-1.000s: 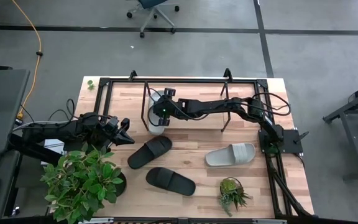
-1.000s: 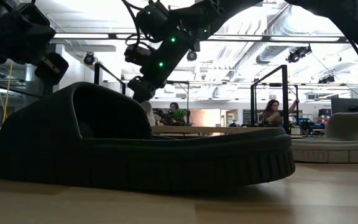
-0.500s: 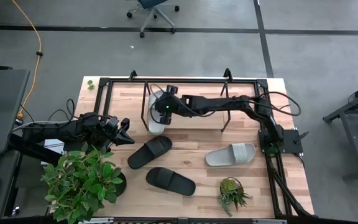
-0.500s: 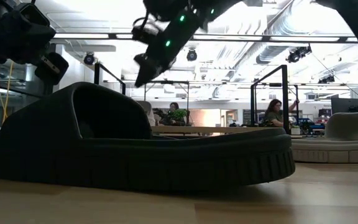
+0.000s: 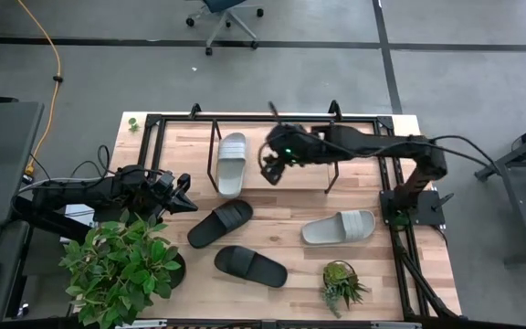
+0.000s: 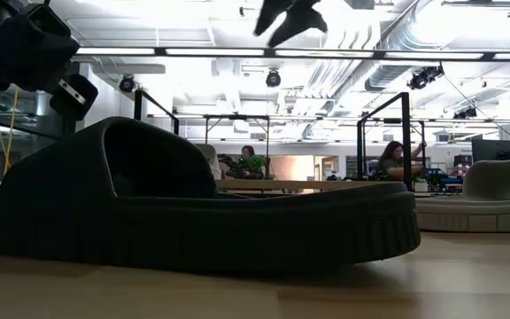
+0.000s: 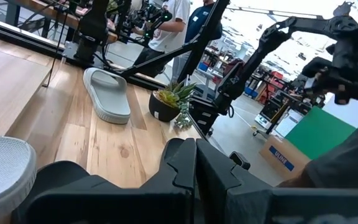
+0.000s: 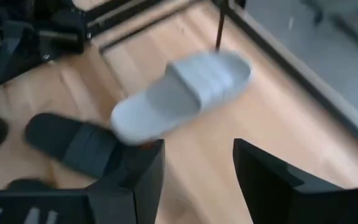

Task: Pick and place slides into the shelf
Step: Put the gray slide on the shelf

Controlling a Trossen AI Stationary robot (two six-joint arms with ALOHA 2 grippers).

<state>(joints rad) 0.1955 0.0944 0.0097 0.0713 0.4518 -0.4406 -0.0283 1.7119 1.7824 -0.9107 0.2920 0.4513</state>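
Grey slide [image 8: 182, 93]: blurred in right wrist view; black slide [image 6: 193, 208]: cut at low view's left edge; left gripper [image 5: 183, 195]: finger gap indiscernible.

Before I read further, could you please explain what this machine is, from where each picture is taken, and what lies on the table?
It is a robot with two dark arms at a wooden table. One picture looks straight down, one looks level across the tabletop, and two come from cameras on the wrists.

One grey slide already lies inside the black shelf. The second grey slide and two black slides lie on the table, beside two potted plants.

The right gripper hangs open and empty above the shelf. The left gripper waits at the table's left edge, holding nothing.
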